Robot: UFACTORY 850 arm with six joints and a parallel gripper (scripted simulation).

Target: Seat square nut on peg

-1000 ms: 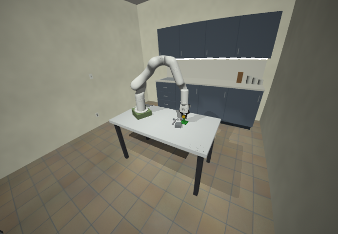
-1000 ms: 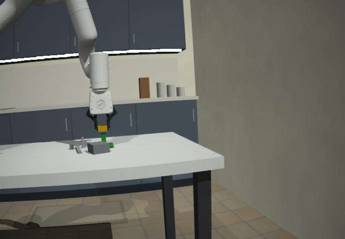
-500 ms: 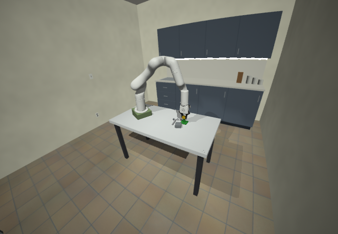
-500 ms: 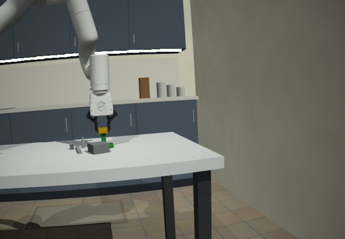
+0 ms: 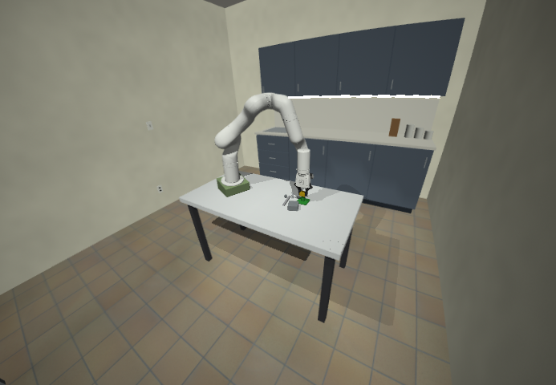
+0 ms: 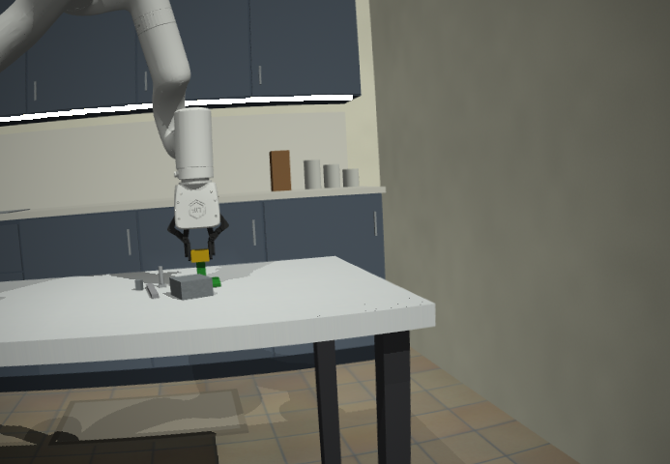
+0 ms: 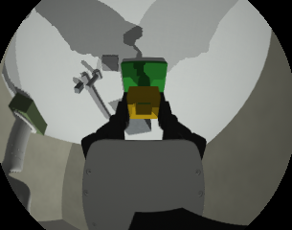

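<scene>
My gripper (image 6: 199,252) points straight down and is shut on the yellow square nut (image 6: 199,255). The nut hangs right above the green square peg (image 6: 201,268), which stands on a green base (image 6: 215,281) on the white table. In the wrist view the nut (image 7: 145,102) sits between my dark fingers, just in front of the green peg and base (image 7: 145,77). In the top view the nut (image 5: 302,193) and the green base (image 5: 304,202) show small under the arm's wrist. I cannot tell whether the nut touches the peg's top.
A grey block (image 6: 191,286) lies just in front of the green peg. A thin grey round peg (image 6: 160,274) and small grey parts (image 6: 152,290) lie to its left. The arm's green mount (image 5: 232,185) stands at the table's far left corner.
</scene>
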